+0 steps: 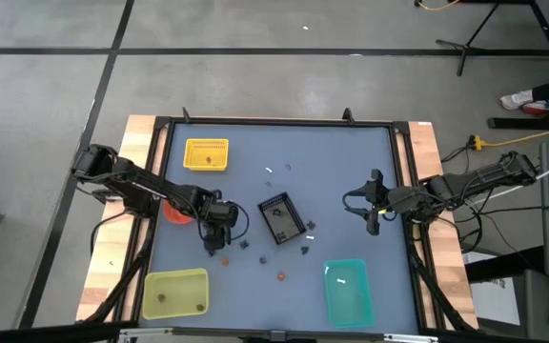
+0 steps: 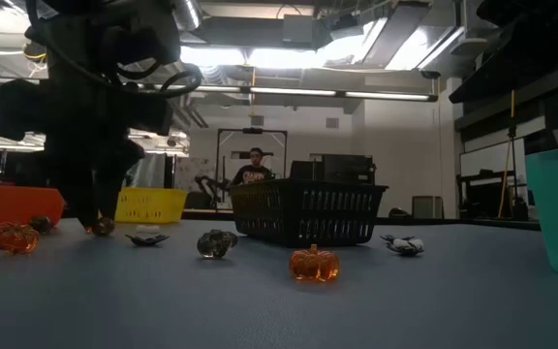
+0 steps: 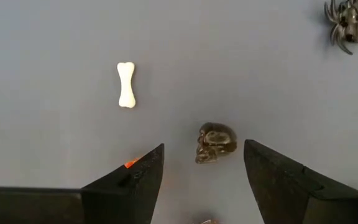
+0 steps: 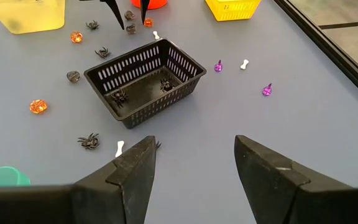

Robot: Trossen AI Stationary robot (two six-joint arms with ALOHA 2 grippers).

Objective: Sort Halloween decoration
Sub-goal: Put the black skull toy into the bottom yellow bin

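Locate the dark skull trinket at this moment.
The dark skull lies on the table in the left wrist view, between the open left claw's fingers, untouched, with a white bone nearby and a black spider farther off.

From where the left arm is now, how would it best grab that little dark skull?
Probably straight down, pinching the skull across its two sides. It lies on the table between the left tool's open fingers, apart from both, so lowering and closing should catch it. The bone and spider lie well away, so nothing crowds the grip.
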